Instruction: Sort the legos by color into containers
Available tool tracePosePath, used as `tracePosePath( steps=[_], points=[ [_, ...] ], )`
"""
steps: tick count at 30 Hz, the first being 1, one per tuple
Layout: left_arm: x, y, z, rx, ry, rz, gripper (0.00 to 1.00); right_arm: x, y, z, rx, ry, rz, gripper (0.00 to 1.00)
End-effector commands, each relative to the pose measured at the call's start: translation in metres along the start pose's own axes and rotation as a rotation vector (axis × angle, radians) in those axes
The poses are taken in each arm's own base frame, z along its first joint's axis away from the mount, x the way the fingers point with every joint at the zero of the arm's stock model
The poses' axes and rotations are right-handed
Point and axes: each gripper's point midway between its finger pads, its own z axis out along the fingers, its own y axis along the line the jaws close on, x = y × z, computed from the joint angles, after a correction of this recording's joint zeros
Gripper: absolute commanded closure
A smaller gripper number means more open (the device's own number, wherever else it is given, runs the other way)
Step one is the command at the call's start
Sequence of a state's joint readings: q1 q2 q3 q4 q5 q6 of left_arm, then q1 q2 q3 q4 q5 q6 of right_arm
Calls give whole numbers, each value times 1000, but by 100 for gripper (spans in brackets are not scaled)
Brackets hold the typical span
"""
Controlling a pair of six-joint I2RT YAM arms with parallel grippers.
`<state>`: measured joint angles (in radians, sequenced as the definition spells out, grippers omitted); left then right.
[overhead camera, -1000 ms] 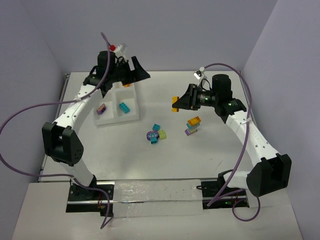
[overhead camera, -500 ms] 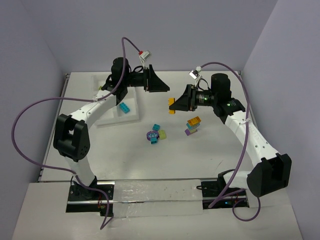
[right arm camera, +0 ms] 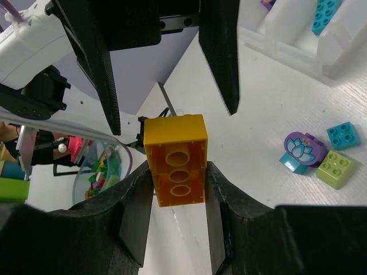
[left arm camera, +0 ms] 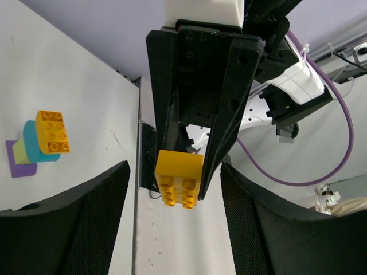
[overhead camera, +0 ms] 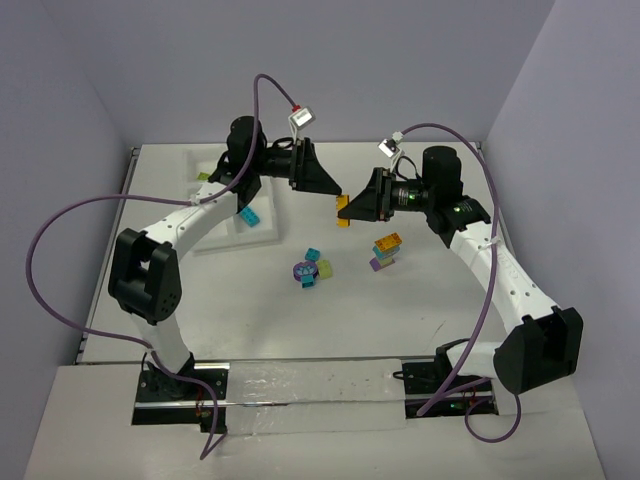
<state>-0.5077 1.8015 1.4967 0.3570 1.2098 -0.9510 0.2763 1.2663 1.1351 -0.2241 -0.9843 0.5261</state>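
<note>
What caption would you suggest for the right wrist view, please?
Right fingers grip a yellow brick facing the open left fingers, with the sorting tray beyond.

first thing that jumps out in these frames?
A mid-air meeting above the middle of the table: the right gripper is shut on a yellow brick, and the open left gripper faces it close by. Below them, loose bricks lie on the table, and the white tray sits at the far left.
</note>
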Motion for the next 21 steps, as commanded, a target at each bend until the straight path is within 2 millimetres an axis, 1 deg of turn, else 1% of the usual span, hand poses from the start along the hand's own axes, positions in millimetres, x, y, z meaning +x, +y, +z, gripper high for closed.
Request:
tracePosePath(
  steps=[1,4,8,10,12,17,20,21],
  points=[
    [-3,-29,5,79,45,99,33,-8,11,0,-36,-19,-56,100],
    [-1,-28,7,92,65,89,36,-7,11,1,-35,-18,-51,100],
    [4,-32,12,113,92,86,37,-7,10,1,-35,-16,-53,100],
    [5,-32,15,120,102,76,43,-7,10,0,-31,-17,-54,100],
    [7,-31,17,124,115,57,47,-7,9,1,-28,-17,-55,100],
    [14,-27,19,128,135,34,50,-6,8,1,-23,-15,-57,100],
    [17,-26,20,123,138,33,57,-5,6,0,-17,-13,-56,100],
    [17,-26,19,122,139,34,62,-5,7,0,-16,-15,-58,100]
  ],
)
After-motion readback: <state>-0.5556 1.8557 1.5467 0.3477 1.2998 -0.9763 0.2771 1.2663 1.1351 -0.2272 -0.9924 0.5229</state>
